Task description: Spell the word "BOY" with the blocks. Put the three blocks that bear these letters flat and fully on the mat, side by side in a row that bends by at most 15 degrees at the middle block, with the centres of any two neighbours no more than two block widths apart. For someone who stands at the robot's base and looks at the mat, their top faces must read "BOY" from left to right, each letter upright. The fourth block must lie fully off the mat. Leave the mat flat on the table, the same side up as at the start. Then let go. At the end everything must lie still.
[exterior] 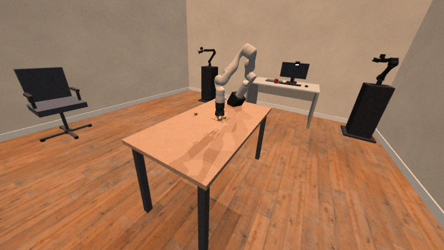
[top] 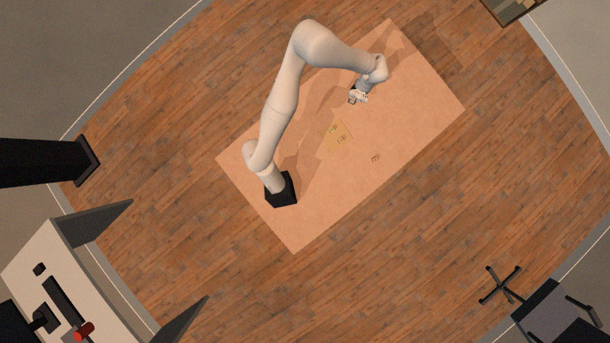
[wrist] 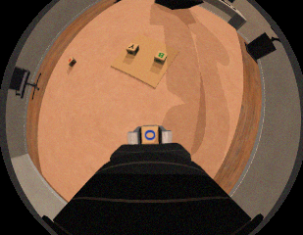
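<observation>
My gripper [wrist: 150,132] is shut on a wooden block with a blue ring, the O block [wrist: 150,135], and holds it above the table, away from the mat. From above the gripper [top: 357,98] hangs beyond the mat's far side. The tan mat [top: 336,134] lies flat near the table's middle and also shows in the wrist view [wrist: 145,61]. Two blocks sit on it: one with a green mark [top: 331,129] [wrist: 161,57] and one with a dark mark [top: 341,139] [wrist: 131,49]. A fourth block with a red mark [top: 375,158] [wrist: 72,62] lies on the table off the mat.
The arm's black base [top: 279,190] stands at the table's near edge. A chair [exterior: 48,98], a desk with a monitor [exterior: 289,81] and two camera pedestals [exterior: 368,109] stand around the room, away from the table [exterior: 199,136].
</observation>
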Tool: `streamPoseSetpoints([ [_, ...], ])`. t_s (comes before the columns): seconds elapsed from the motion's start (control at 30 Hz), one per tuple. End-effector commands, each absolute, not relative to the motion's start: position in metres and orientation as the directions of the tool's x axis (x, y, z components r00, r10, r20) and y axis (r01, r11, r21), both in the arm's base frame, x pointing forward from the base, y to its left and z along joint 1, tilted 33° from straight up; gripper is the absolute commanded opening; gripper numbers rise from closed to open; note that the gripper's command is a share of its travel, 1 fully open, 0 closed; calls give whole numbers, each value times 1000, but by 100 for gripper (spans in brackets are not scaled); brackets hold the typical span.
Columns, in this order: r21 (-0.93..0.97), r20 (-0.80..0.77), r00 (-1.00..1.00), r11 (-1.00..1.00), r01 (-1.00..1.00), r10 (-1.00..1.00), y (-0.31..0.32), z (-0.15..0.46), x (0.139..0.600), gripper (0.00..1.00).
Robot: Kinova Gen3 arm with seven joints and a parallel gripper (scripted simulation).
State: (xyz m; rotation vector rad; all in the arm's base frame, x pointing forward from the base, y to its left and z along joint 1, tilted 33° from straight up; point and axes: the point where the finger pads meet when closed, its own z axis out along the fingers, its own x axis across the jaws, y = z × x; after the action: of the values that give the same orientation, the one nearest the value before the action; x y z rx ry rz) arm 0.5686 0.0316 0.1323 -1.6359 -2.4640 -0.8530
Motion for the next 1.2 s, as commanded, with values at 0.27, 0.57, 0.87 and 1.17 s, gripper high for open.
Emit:
streamPoseSetpoints([
  [0.27, 430, 328, -432, 274, 860, 840, 14, 164, 568, 49],
  [0.57, 429, 329, -430, 272, 861, 841, 14, 164, 568, 49],
  [0.87, 399, 363, -363, 209, 893, 858, 11, 158, 559, 49],
  [1.17, 245, 480, -53, -76, 967, 876, -1, 138, 526, 49],
])
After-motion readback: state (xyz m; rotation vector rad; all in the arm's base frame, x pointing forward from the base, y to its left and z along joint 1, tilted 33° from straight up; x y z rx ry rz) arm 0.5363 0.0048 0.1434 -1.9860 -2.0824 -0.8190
